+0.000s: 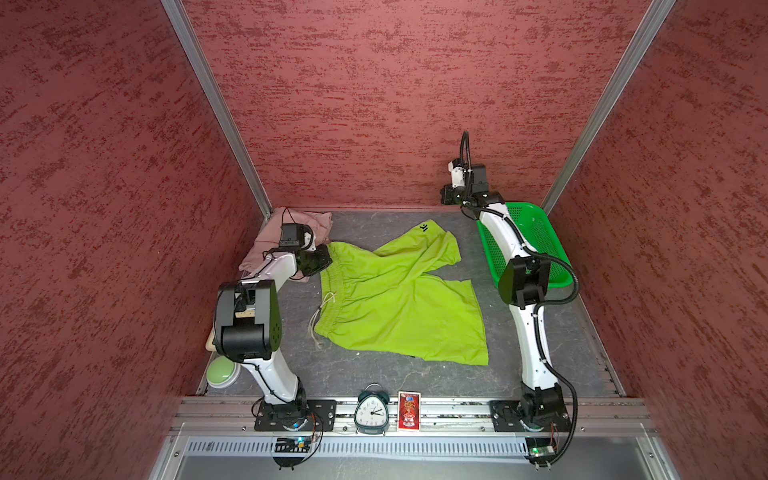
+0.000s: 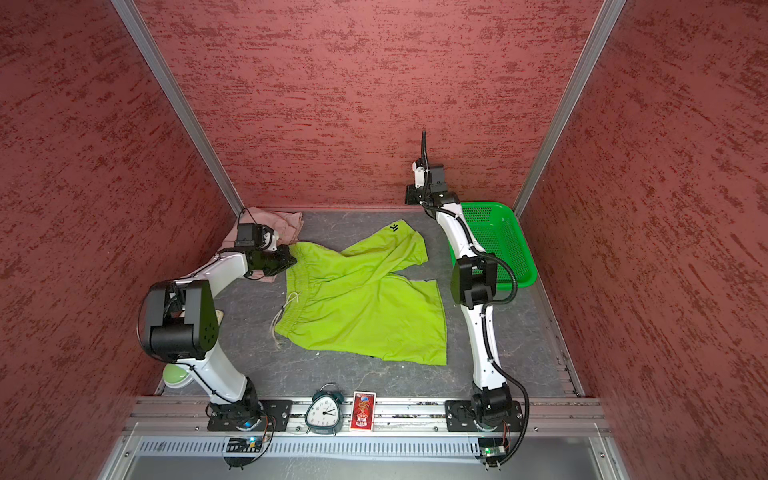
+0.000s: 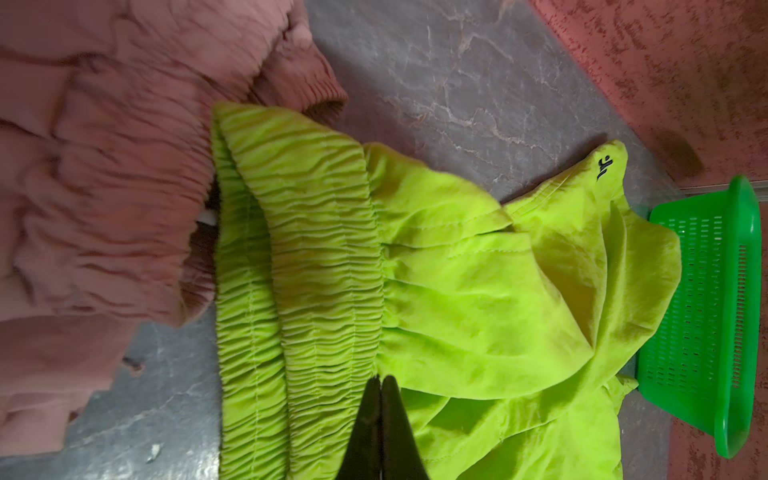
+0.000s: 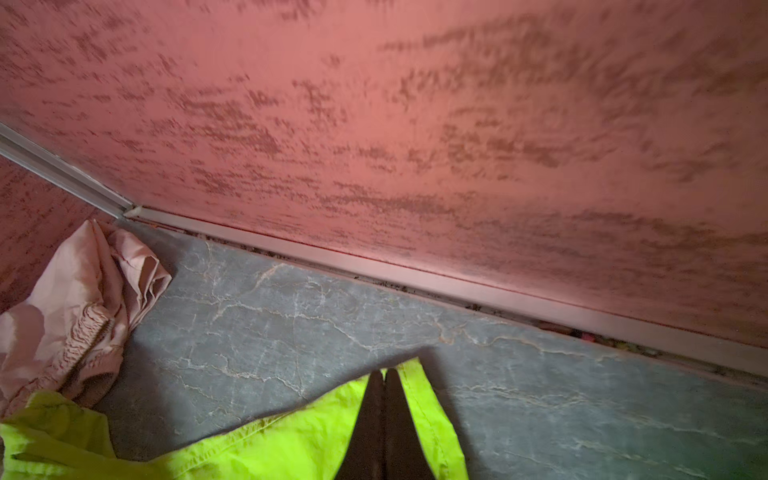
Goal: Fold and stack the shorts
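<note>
The lime green shorts lie spread on the grey table, waistband to the left, white drawstring loose, one leg angled away from the other toward the back. The pink shorts sit crumpled in the far left corner, partly under my left arm. My left gripper is shut, its tips at the seam below the green waistband's far end; no fabric shows between them. My right gripper hangs shut, above the table by the back wall, over the green leg's corner.
A bright green perforated basket stands at the far right behind my right arm. An alarm clock and a red card box stand on the front rail. A round green-and-white button sits at the front left.
</note>
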You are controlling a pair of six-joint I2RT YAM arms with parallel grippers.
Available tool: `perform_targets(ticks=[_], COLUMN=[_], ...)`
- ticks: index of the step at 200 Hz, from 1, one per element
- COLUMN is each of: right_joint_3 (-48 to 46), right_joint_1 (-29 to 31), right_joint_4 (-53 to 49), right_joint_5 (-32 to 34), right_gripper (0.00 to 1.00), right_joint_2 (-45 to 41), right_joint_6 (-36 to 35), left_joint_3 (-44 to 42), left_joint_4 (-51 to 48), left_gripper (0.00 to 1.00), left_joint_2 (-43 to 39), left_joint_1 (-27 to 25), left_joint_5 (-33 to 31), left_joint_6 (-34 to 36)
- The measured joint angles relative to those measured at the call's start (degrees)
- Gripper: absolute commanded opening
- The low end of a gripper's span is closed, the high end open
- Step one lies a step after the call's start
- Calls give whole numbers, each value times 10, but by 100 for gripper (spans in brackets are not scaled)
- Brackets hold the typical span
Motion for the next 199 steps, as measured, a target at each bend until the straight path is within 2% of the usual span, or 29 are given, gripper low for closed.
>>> perform_targets(ticks=[14,23,35,48,69,87,134,157,185,199], right_joint_3=[1,0,-6,-12,-16,-16,-13,-9,5,6], right_joint_1=[-2,-3,-4,-4,-2,3,10,12,14,15], right_joint_4=[-12,-22,-35,-40,-38,-36,-32,-22,-19,-14], right_joint_5=[-4,-12,-21,-26,-25,-21,-2,5,13,14], right_gripper=[62,68,74,76,78,80,81,78,70,56], right_joint_2=[-5,-5,-2,5,30,60,131,146,153,154], right_joint_6=[-15,-28,-38,-49,-57,-59,-64,-70,-71,-69], left_joint_3=[0,0,0,-3,-9,-11,-18,-18,-18,-18], left_joint_4=[0,1,1,6,15,21,26,28,32,35], left_gripper=[0,13,21,41,60,73,73,73,70,70], left_joint_2=[-7,-8,-8,-8,-8,-8,-8,-7,-1,4], left_joint_1=[3,5,6,6,5,5,5,4,2,2], left_joint_5=[1,1,2,7,16,20,25,25,26,27], left_joint_6=[1,1,3,5,1,-5,-4,-4,-4,-4])
